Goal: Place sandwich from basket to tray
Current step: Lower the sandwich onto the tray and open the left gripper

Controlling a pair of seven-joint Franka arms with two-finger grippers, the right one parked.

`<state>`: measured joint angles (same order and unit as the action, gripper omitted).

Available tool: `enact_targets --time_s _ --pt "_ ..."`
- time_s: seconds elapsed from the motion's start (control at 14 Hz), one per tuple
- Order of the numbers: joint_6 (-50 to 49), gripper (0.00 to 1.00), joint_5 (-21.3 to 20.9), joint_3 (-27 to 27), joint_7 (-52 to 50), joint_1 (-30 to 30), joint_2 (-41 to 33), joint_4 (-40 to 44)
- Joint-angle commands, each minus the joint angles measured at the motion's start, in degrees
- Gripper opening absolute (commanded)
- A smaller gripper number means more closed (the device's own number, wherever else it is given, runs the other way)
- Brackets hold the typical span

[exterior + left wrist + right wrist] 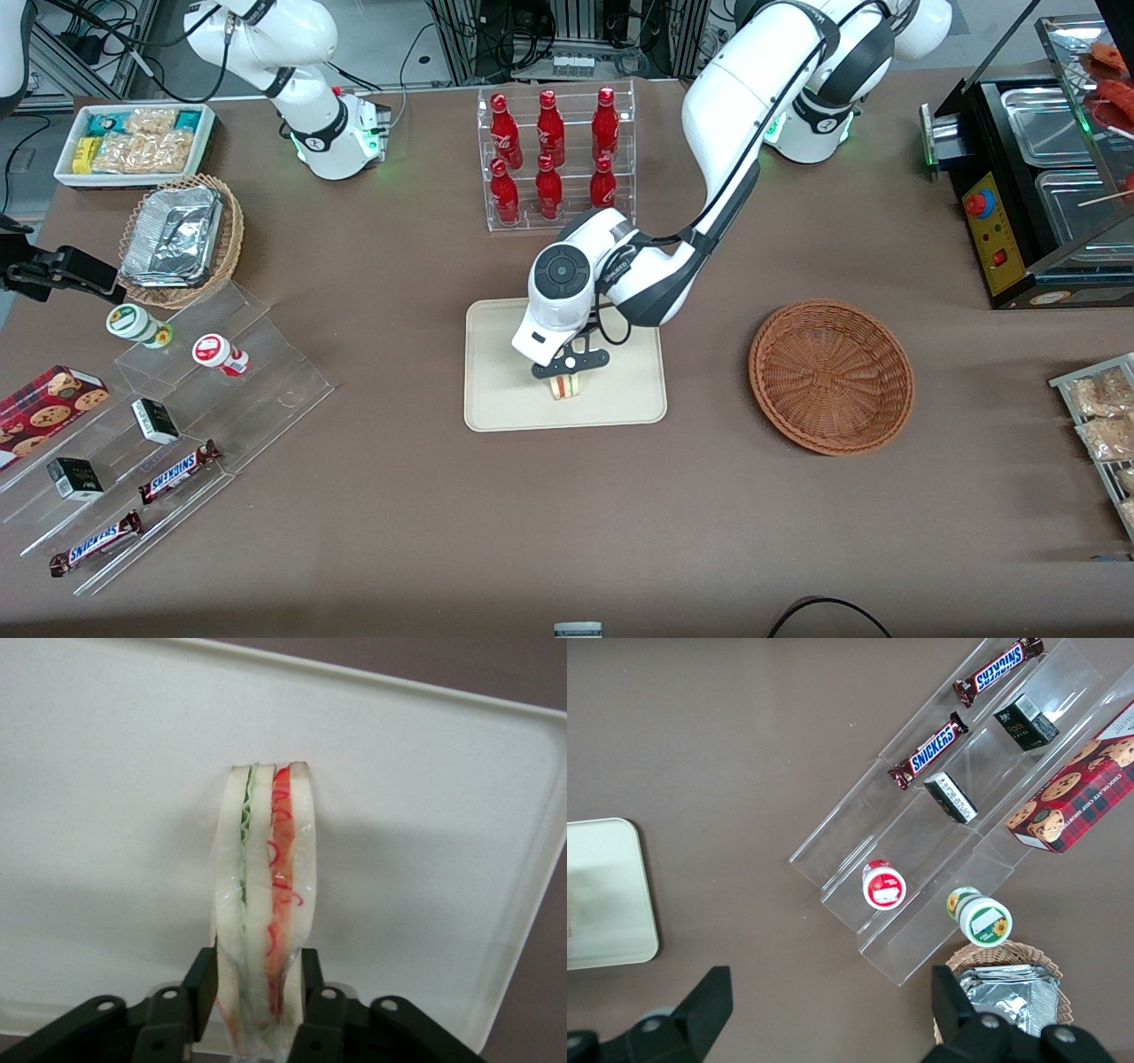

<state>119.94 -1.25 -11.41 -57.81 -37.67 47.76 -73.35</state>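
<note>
Placement step. Gripper [567,376] clamps the sandwich [266,912] by its two bread faces, low over the tray [496,390]. Basket [831,376] sits empty toward the working arm's end. Next, judged: lower to contact, open fingers, lift straight up.

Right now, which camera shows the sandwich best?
The left wrist view: the sandwich sits in its lower middle, layers plain, held by the pincer over the tray. The front view shows a small wedge under the arm. The right wrist view shows none.
</note>
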Motion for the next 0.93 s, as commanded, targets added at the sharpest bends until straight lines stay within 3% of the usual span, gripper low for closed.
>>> enact_targets --time_s 0.0,0.43,0.86 --pt "-1.5 1.00 0.0 0.9 -0.3 -0.5 -2.8 1.0" --pt "-10.3 1.00 -0.4 1.7 4.6 1.1 -11.3 0.2" --pt "-14.9 1.00 -0.4 1.7 19.0 9.7 -19.9 -6.7"
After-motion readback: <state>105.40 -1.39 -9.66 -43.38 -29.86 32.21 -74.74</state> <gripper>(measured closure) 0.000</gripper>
